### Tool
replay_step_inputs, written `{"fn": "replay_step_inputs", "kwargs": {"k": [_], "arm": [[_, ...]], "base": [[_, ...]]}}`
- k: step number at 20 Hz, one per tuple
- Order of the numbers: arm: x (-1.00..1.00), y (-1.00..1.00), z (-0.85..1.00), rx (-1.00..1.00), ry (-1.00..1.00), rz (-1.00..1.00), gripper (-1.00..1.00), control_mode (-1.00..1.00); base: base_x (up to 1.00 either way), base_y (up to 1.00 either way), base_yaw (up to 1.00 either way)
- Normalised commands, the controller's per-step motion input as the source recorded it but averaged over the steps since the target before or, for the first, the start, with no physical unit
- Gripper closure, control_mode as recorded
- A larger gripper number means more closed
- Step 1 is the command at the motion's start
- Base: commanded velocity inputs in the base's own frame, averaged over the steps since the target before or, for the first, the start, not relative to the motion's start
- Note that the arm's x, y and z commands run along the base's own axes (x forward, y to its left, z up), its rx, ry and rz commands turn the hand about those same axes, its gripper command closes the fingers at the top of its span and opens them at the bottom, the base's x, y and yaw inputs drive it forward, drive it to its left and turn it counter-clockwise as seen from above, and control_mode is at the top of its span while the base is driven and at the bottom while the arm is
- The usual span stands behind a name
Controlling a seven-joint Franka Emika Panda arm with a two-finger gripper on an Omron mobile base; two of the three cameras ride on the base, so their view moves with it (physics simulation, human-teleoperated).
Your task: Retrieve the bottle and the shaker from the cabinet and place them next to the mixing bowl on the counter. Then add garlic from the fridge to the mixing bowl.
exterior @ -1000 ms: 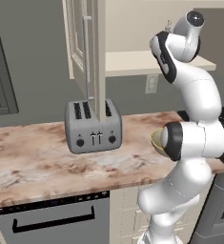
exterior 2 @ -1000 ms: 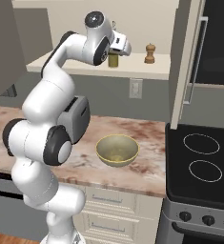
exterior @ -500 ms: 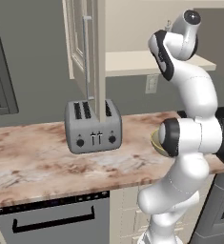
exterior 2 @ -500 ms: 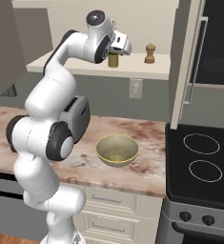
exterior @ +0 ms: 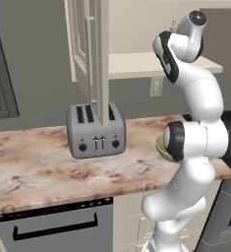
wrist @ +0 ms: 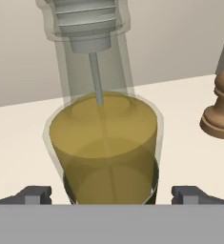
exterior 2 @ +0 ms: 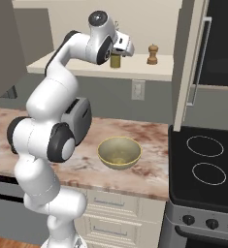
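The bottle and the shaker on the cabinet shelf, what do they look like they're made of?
The bottle looks like clear glass: you can see through its wall to olive-yellow liquid and a thin tube inside. Its ribbed grey top could be plastic or metal. The shaker looks like turned wood, matte brown with a rounded knob and flared base, though painted plastic can't be ruled out.

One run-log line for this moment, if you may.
pincer: open, astride bottle | bottle: upright on cabinet shelf | shaker: on shelf beside it | bowl: on counter

Bottle (exterior 2: 116, 60) left of shaker (exterior 2: 153, 54) on cabinet (exterior 2: 149, 72) shelf.
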Motion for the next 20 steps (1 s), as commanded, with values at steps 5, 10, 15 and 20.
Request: {"fn": "replay_step_inputs", "kwargs": {"k": [5,10,15,20], "arm": [[0.00,0.00,0.00,0.00,0.00,0.00,1.00,-1.00],[0.00,0.00,0.00,0.00,0.00,0.00,1.00,-1.00],[-0.13,0.00,0.00,0.00,0.00,0.00,1.00,-1.00],[-0.92,0.01,0.00,0.00,0.00,0.02,1.00,-1.00]], "base": [[0.00,0.00,0.00],[0.00,0.00,0.00],[0.00,0.00,0.00],[0.00,0.00,0.00]]}}
